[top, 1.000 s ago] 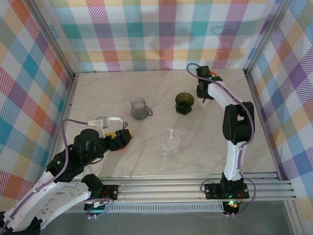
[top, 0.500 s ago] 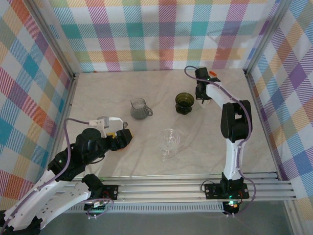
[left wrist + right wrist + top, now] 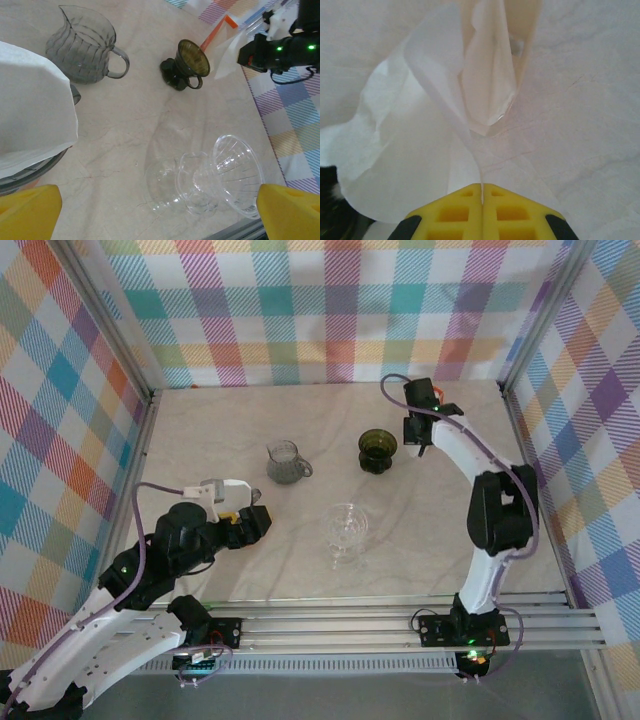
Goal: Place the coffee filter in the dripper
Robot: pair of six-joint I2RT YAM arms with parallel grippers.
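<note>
the filter [image 3: 435, 100] is not yet in the dripper [image 3: 377, 450]; the right gripper [image 3: 481, 192] pinches it nearby, and the left gripper [image 3: 252, 522] has its jaws apart.

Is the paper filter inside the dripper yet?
Not yet. Done: the right tool is shut on the white filter. In hand: it holds the filter right beside the dark dripper. Left to do: put the filter inside, because the dripper's cup looks empty.

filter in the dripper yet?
Out. Right gripper pinches the filter beside the green dripper, not inside it.
</note>
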